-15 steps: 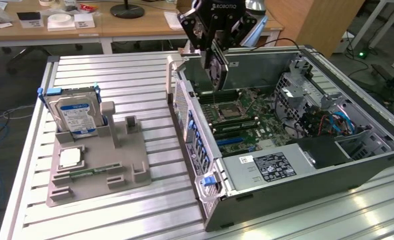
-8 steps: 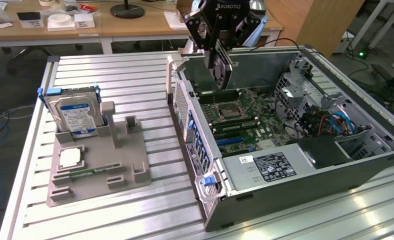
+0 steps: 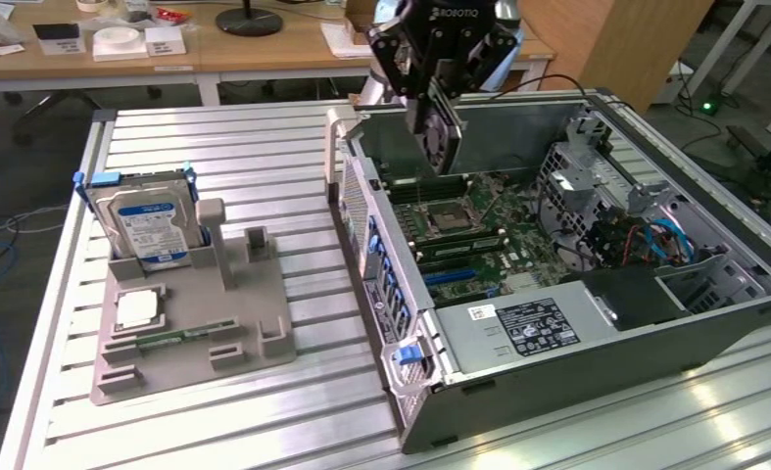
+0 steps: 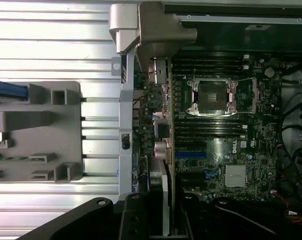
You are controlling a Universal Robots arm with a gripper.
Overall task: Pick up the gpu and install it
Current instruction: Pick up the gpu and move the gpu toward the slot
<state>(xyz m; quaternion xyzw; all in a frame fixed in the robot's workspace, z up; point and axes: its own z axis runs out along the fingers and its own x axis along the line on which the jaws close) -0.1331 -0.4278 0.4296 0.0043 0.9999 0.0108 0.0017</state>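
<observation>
The gpu (image 3: 439,132) hangs on edge from my gripper (image 3: 435,96), a thin dark card held upright over the rear part of the open computer case (image 3: 698,328). My fingers are shut on its upper edge. In the wrist view I look down the gpu (image 4: 167,145) edge-on, its silver end bracket (image 4: 158,30) at the far end beside the case's back wall. My gripper (image 4: 163,222) clamps the near end. Below lies the green motherboard (image 4: 225,150) with the cpu socket (image 4: 210,95) and a blue slot (image 4: 190,155). The card is above the board, apart from it.
A grey parts holder (image 3: 248,338) stands on the slatted aluminium table (image 3: 228,147) at the exterior view's left, carrying a hard drive (image 3: 150,220), a small chip (image 3: 139,308) and a memory stick (image 3: 176,339). Cables and drive cages (image 3: 620,225) crowd the case's far side.
</observation>
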